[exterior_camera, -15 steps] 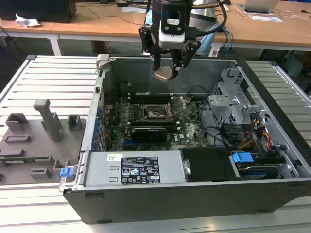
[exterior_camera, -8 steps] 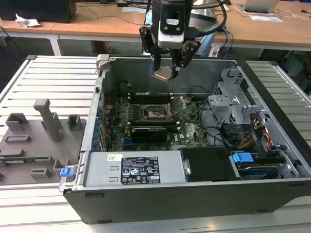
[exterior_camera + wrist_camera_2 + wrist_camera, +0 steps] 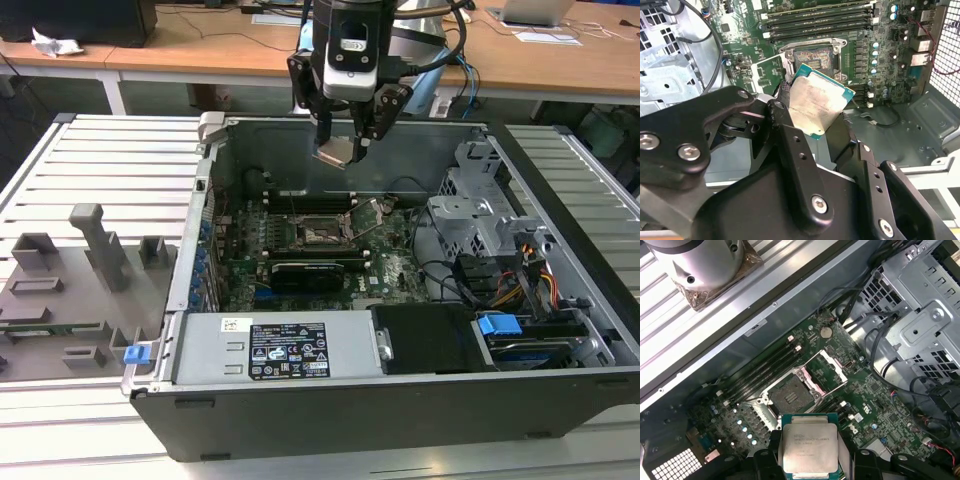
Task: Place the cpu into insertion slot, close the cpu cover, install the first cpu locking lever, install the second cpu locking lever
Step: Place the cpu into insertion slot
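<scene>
The gripper (image 3: 345,148) is closed partway, its black fingers (image 3: 785,125) pinching the cpu (image 3: 335,152) by opposite edges. The chip hangs tilted in the air over the open computer case (image 3: 400,410), well above the green motherboard (image 3: 390,270) and touching nothing else. In the first wrist view its silver top (image 3: 809,447) faces the camera.

Below it the insertion slot (image 3: 788,396) lies bare, its dark recess uncovered. The cpu cover (image 3: 826,371) is swung open and lies just beside the slot. Long memory slots (image 3: 765,370) run along the slot's other side.

In the exterior view, a drive cage (image 3: 470,215) with loose cables stands to the exterior view's right of the slot. The power supply (image 3: 280,345) sits at the case's near wall. The case rests on a slatted bench (image 3: 110,170) beside a grey fixture tray (image 3: 70,290).
</scene>
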